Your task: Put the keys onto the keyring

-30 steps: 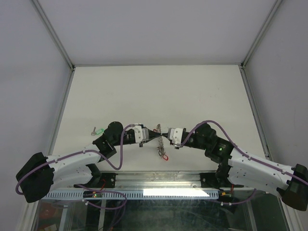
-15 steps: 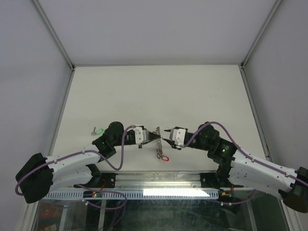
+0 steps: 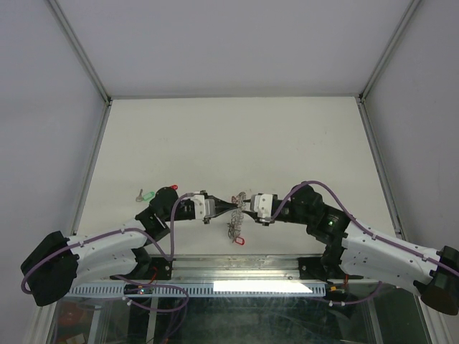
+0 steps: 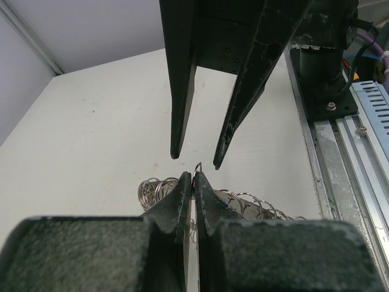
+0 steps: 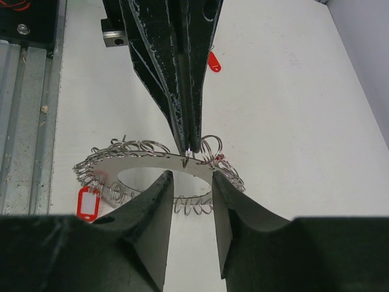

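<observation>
The keyring [image 3: 235,218] is a flat grey metal ring with many small silvery wire loops fanned round it and a red tag [image 3: 240,240]. My left gripper [image 3: 231,208] is shut on one small loop at its rim, seen in the left wrist view [image 4: 193,177]. My right gripper [image 3: 246,206] is open, its jaws facing the left fingertips, on either side of the rim [image 5: 146,163]. The green-headed key [image 3: 147,194] lies on the table left of my left arm. The red-headed key [image 3: 174,188] lies beside that arm and also shows in the right wrist view [image 5: 214,61].
The white table [image 3: 237,136] has grey walls at the left, right and back. A metal rail [image 3: 237,269] and the arm bases run along the near edge, close in front of the keyring. The red tag [image 5: 89,202] hangs on the keyring's near side.
My left arm has shifted and now uncovers the red-headed key. My right gripper has opened and is now closing again. The keyring has shifted slightly toward the near edge.
</observation>
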`<act>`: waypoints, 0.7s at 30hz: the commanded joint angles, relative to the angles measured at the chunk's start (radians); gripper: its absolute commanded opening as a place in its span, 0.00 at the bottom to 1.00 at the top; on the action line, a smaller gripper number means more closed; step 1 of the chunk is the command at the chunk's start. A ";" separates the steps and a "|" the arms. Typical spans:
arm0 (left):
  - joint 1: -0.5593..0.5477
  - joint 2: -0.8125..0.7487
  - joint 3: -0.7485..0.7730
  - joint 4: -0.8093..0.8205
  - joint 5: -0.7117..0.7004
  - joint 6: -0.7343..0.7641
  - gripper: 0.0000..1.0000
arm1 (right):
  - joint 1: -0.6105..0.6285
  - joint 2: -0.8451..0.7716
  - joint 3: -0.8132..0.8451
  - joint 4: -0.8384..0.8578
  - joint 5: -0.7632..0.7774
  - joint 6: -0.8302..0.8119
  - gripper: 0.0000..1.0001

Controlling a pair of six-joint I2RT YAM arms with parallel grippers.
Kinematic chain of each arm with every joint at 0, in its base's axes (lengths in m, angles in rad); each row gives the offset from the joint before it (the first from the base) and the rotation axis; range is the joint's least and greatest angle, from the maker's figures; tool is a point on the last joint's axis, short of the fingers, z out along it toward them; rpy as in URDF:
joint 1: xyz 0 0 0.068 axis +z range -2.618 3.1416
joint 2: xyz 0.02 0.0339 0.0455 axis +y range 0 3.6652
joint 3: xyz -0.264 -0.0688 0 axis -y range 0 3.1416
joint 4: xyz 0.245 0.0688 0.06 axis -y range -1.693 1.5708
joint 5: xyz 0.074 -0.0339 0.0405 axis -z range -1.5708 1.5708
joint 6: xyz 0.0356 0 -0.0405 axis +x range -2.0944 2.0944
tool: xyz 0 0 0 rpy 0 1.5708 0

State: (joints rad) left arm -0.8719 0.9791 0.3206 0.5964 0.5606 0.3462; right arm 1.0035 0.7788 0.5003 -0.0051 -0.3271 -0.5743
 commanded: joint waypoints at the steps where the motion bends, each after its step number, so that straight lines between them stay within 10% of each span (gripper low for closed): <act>1: -0.010 -0.025 -0.040 0.256 0.020 -0.071 0.00 | 0.004 -0.017 0.011 0.068 -0.021 0.005 0.35; 21: -0.010 0.047 -0.055 0.421 0.027 -0.161 0.00 | 0.006 0.011 0.020 0.130 -0.071 0.024 0.15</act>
State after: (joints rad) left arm -0.8719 1.0286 0.2470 0.9241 0.5606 0.1967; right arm 1.0042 0.7860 0.4934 0.0570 -0.3676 -0.5705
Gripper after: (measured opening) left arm 0.006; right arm 0.166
